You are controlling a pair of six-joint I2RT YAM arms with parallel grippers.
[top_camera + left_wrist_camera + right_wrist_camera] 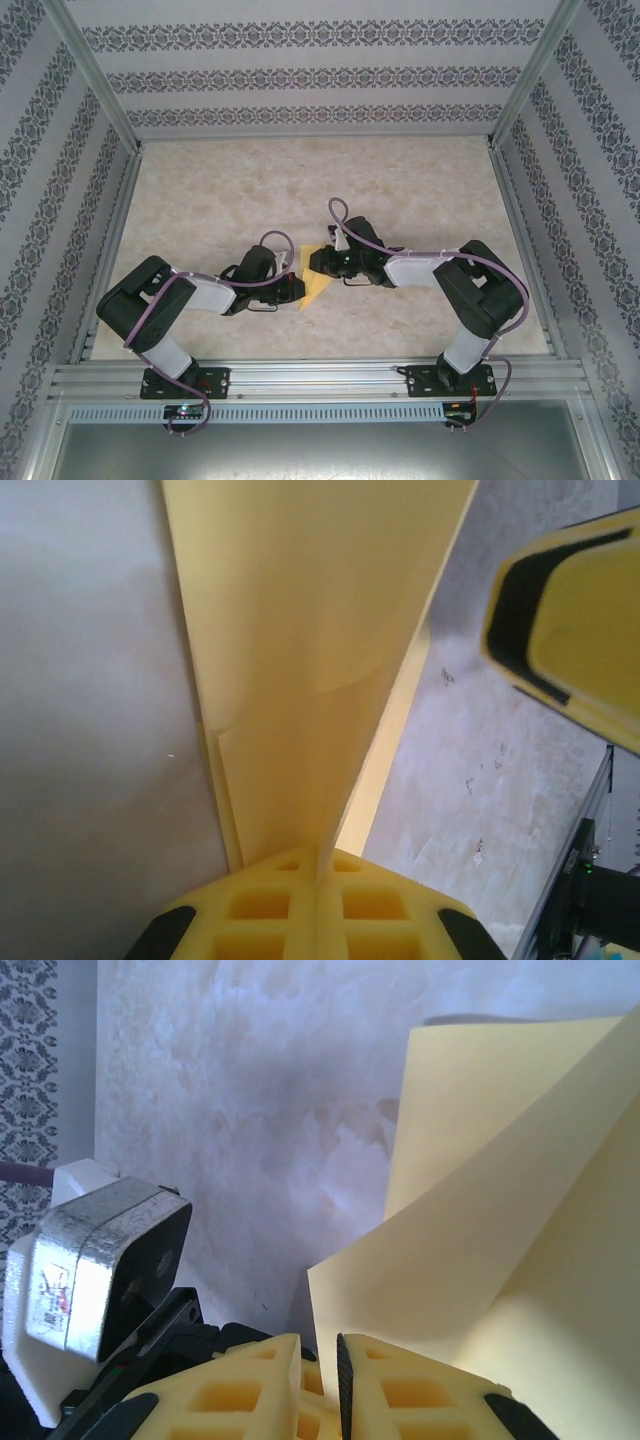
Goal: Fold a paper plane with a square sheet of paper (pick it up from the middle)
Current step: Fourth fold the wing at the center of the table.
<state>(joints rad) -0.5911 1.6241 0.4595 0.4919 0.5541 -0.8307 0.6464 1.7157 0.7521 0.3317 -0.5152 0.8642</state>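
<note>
The yellow sheet of paper lies between the two arms on the table's middle, folded in layers and tapering to a point toward the near side. My left gripper is shut on it. In the left wrist view the folded layers rise straight out of the closed fingertips of that gripper. My right gripper meets the paper from the right. In the right wrist view its jaws stand a narrow gap apart, with a paper edge running down into the gap.
The marble-patterned table lies below, bounded by aluminium rails and patterned walls. A finger of the right gripper shows close by in the left wrist view. The left arm's silver wrist block sits close in the right wrist view.
</note>
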